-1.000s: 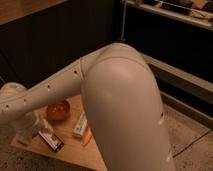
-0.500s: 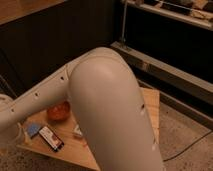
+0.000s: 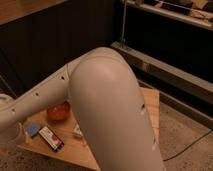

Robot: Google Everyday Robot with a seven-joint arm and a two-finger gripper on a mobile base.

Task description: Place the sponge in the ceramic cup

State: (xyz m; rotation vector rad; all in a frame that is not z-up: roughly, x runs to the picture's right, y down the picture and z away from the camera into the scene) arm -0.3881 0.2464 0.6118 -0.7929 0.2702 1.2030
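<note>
The light blue sponge [image 3: 34, 130] lies flat on the wooden table [image 3: 150, 107] near its left end. It sits just left of a black-and-red packet [image 3: 51, 138]. My big white arm [image 3: 107, 105] fills the middle of the camera view and stretches down to the far left. The gripper [image 3: 11, 136] hangs at the left edge, just left of the sponge and mostly cut off by the frame. The ceramic cup is hidden or out of view.
A small white packet [image 3: 77, 131] lies by the arm's edge on the table. A dark wall and a metal rail [image 3: 165, 70] run behind the table. Speckled floor [image 3: 185, 145] lies to the right, with a cable across it.
The arm's elbow has swung left and closer to the camera. Its far end has moved toward the left edge. The sponge and more of the table's right side now show.
</note>
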